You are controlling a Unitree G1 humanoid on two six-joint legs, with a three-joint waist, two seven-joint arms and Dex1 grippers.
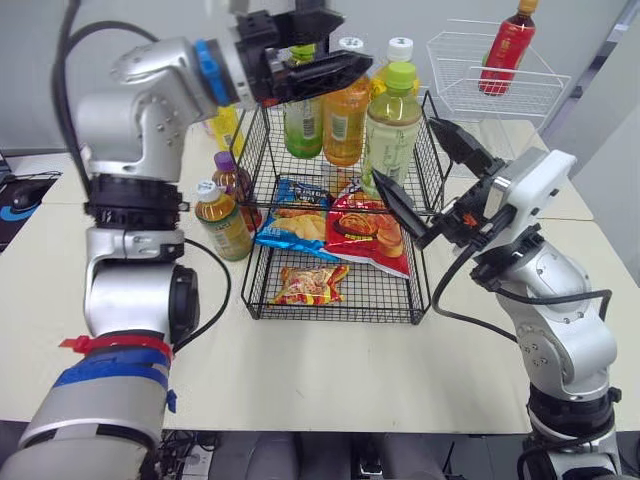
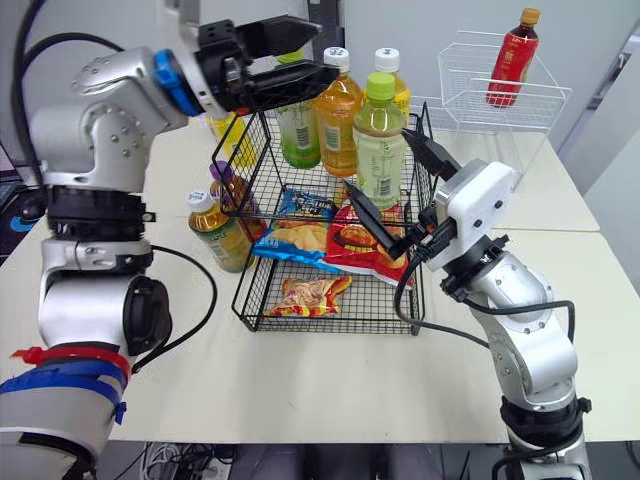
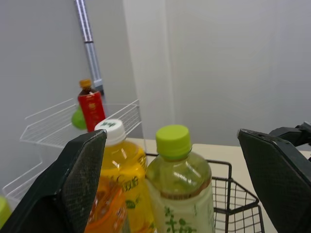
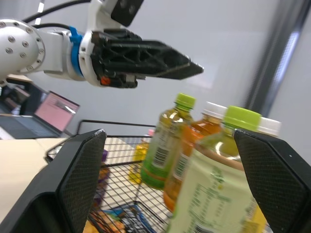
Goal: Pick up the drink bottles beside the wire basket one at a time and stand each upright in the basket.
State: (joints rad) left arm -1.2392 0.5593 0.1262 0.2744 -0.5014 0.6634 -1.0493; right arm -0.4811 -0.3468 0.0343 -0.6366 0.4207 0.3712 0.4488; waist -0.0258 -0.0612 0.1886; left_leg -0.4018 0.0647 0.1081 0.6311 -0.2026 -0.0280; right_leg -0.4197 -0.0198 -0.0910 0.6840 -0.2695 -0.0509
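Note:
The black wire basket [image 1: 262, 262] sits mid-table with several drink bottles upright along its back wall. Nearest of them is a pale green bottle with a green cap [image 1: 391, 125]; an orange bottle [image 1: 346, 118] stands beside it. My left gripper [image 1: 338, 45] hovers open and empty over those bottles' caps. My right gripper [image 1: 405, 150] is open at the basket's right rim, its fingers reaching to either side of the pale green bottle [image 4: 218, 184]. Left of the basket stand a white-capped tea bottle [image 1: 222, 222], a purple-capped bottle [image 1: 234, 182] and a yellow bottle [image 1: 226, 128].
Snack bags lie on the basket floor: a red one [image 1: 365, 232], a blue one [image 1: 300, 222] and a small one [image 1: 310, 285]. A white wire basket [image 1: 495, 92] holding a red bottle [image 1: 508, 45] stands at the back right. A wall rises behind the table.

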